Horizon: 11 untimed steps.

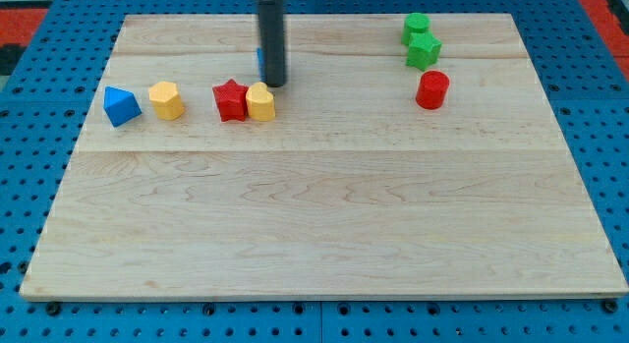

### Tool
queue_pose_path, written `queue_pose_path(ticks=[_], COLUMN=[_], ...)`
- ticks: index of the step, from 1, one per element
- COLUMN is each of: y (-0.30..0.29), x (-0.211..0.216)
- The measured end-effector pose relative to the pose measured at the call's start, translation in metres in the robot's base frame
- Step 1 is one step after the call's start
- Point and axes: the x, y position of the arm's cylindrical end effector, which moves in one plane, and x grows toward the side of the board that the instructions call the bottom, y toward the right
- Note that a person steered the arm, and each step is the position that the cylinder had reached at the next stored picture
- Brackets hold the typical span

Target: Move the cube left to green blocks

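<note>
From my seat at the controls I see my tip (275, 85) resting on the wooden board (324, 225) near the view's top, a little left of centre. The rod has no pincer at all, so there is nothing on it to be open, closed or gripping; it ends in a plain dark point. A sliver of blue (259, 60) peeks out on the rod's left edge, touching it as seen from here; I take it for the blue cube, but the rod hides nearly all of it and I cannot confirm the shape. Just below my tip sit a red star block (230, 99) and a yellow block (260, 102), touching each other. Further toward the view's left lie another yellow block (166, 100) and a blue angular block (121, 105). The 2 green blocks (417, 28) (424, 51) sit right next to each other at the view's upper right, with a red cylinder (431, 89) just below them.
</note>
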Motion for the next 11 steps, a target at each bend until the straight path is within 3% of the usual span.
queue_pose_path(ticks=[2,3,4,6,8,9,11], y=[0.006,0.062,0.003,0.047,0.123,0.127,-0.095], x=[-0.037,-0.059,-0.061,-0.097,-0.097,-0.089,-0.079])
